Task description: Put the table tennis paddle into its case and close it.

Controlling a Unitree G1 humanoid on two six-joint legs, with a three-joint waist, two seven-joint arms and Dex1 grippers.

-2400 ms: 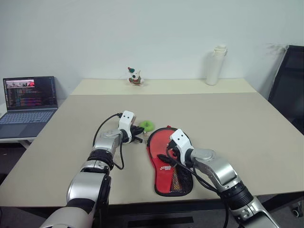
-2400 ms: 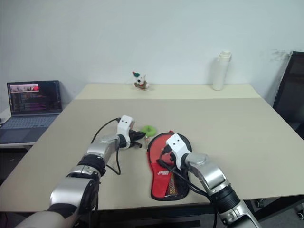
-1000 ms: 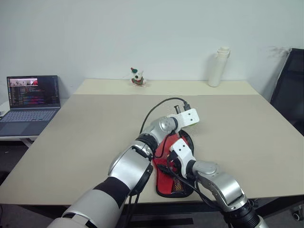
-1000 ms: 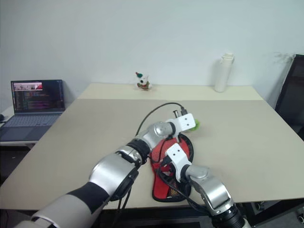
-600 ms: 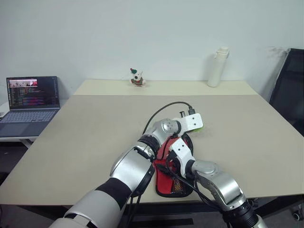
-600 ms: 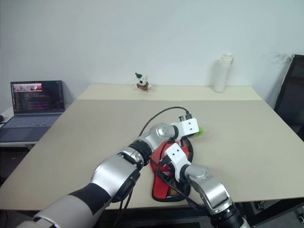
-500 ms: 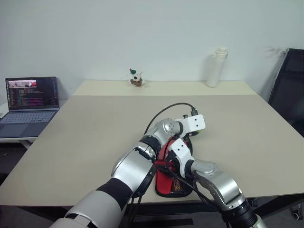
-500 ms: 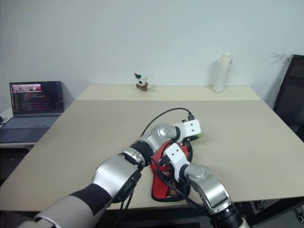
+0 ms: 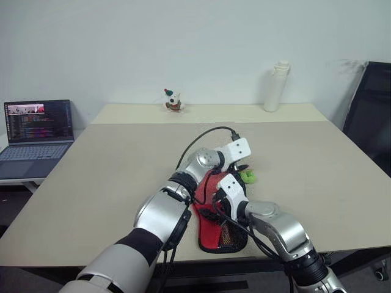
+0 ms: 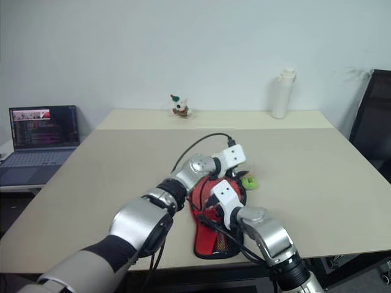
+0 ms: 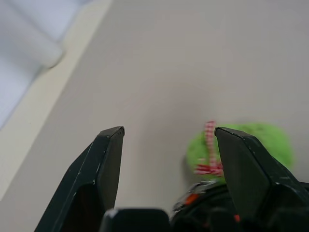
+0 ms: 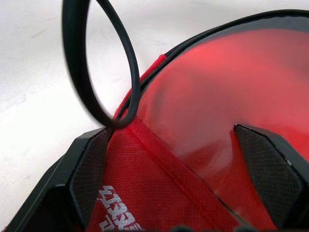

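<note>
On the table (image 9: 110, 171), the red case (image 9: 214, 229) lies with its long axis pointing toward the robot. The left gripper (image 11: 166, 145), jaws wide and empty, hovers at its far rim, beside the green charm (image 9: 247, 177). The right gripper (image 12: 186, 154), also spread wide, sits over the case's middle. The white logo (image 12: 116, 215) is unreadable.

On my left arm (image 9: 160, 215) I note a silver metallic shell with black bands at the joints. A white block with two dark dots sits on the wrist, and a black cable loops over it toward 11 o'clock. My right arm (image 9: 278, 229) has the same silver casing, a black ribbed cuff and a matching white wrist block. The left gripper (image 11: 169, 140) has two glossy black wedge fingers. The right gripper (image 12: 178, 159) has black fingers with textured pads, and a black cable loop crosses at 11 o'clock.
</note>
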